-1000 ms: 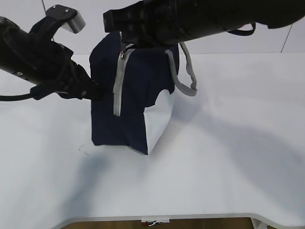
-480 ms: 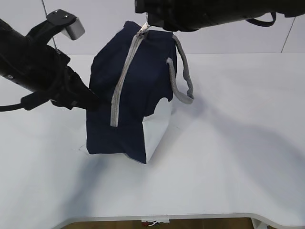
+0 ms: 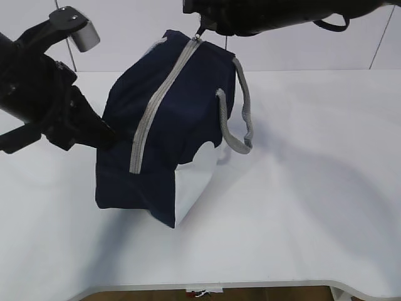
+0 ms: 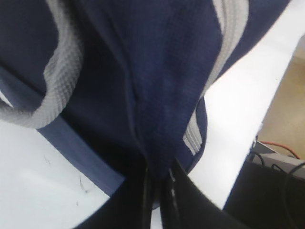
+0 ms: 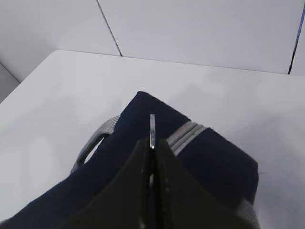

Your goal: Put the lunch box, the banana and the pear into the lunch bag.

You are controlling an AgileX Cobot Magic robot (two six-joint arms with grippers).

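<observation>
The navy lunch bag point(image 3: 182, 106) stands tilted on the white table, its grey zipper point(image 3: 156, 100) closed along the top and front. My right gripper point(image 3: 202, 30) is shut on the metal zipper pull point(image 5: 152, 130) at the bag's top far end. My left gripper point(image 3: 108, 137) is shut on a fold of the bag's fabric point(image 4: 159, 157) at its left side. A grey handle point(image 3: 241, 113) hangs on the right side; the other shows in the left wrist view point(image 4: 52, 81). The lunch box, banana and pear are out of view.
The white table point(image 3: 301, 188) stretches to the right and front of the bag. Its front edge point(image 3: 250, 285) runs along the bottom. A white wall stands behind.
The zipper pull has gone back and to the right with my right gripper, closing the zipper. The bag has tilted and slid left and toward the front, with my left gripper moving left.
</observation>
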